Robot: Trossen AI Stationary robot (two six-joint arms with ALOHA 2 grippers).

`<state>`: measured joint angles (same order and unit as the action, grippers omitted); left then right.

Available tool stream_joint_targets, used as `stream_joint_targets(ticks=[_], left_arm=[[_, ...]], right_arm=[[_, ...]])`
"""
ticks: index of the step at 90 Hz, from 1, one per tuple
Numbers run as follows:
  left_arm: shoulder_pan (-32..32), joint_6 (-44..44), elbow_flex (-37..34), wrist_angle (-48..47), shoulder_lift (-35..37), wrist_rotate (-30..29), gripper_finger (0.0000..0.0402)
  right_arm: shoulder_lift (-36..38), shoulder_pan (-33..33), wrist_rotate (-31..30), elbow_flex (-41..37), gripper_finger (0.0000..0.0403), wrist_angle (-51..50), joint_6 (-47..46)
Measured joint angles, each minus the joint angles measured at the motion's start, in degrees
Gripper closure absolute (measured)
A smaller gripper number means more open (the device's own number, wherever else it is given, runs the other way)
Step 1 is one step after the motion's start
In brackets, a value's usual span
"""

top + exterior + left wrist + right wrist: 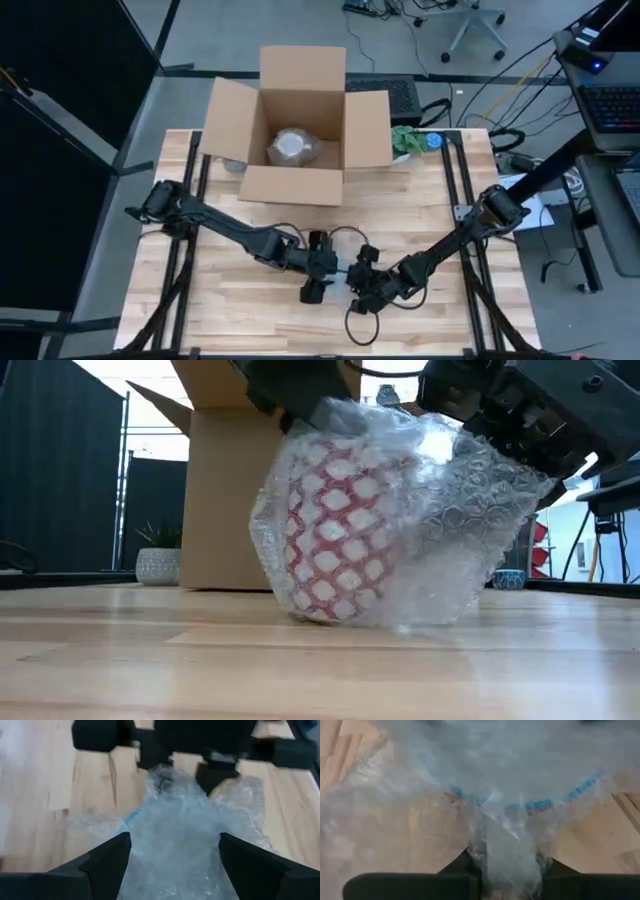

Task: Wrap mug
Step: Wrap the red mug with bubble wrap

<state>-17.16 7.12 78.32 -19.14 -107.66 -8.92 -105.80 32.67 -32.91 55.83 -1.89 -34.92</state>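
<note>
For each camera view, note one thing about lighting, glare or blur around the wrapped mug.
High view: even light, the grippers hide the mug. Low view: bright backlight glares on the bubble wrap around the mug. Left wrist view: the wrap is soft and out of focus. Right wrist view: a hazy blur of wrap fills the picture.

an open cardboard box (296, 125) stands at the far side of the wooden desk (250, 310), its four flaps spread outward; inside lies a bundle in clear wrap (292, 148). just beside the box's right flap sits a small green plant (405, 140), with a blue round thing (434, 141) next to it. beyond the desk, on the grey floor, stands an office chair base (475, 25) among loose cables. a keyboard (612, 105) lies on a side surface to the right. in the low view a potted plant in a white patterned pot (158, 564) stands beside the box.
</note>
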Motion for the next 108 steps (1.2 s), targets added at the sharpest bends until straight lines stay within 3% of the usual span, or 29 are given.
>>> stream_joint_targets(ticks=[19,45,70,108], left_arm=[[3.64,-0.26,0.26,-1.43,-0.22,2.14,0.0112],[2.1,-0.15,1.0,-2.95,-0.04,2.13,0.0112],[0.77,-3.39,3.41,-3.36,1.27,-1.9,0.0112],[2.95,-2.87,-0.6,-3.3,-1.18,0.36,0.0112]], right_arm=[[-0.02,-0.47,-0.71,-0.04,0.0357,-0.24,-1.48],[-0.02,-0.56,-0.16,-0.04,0.0357,-0.2,-0.51],[-0.02,-0.36,0.88,0.09,0.0357,0.11,0.3],[-0.02,-0.44,0.29,0.15,0.0357,0.49,0.09]])
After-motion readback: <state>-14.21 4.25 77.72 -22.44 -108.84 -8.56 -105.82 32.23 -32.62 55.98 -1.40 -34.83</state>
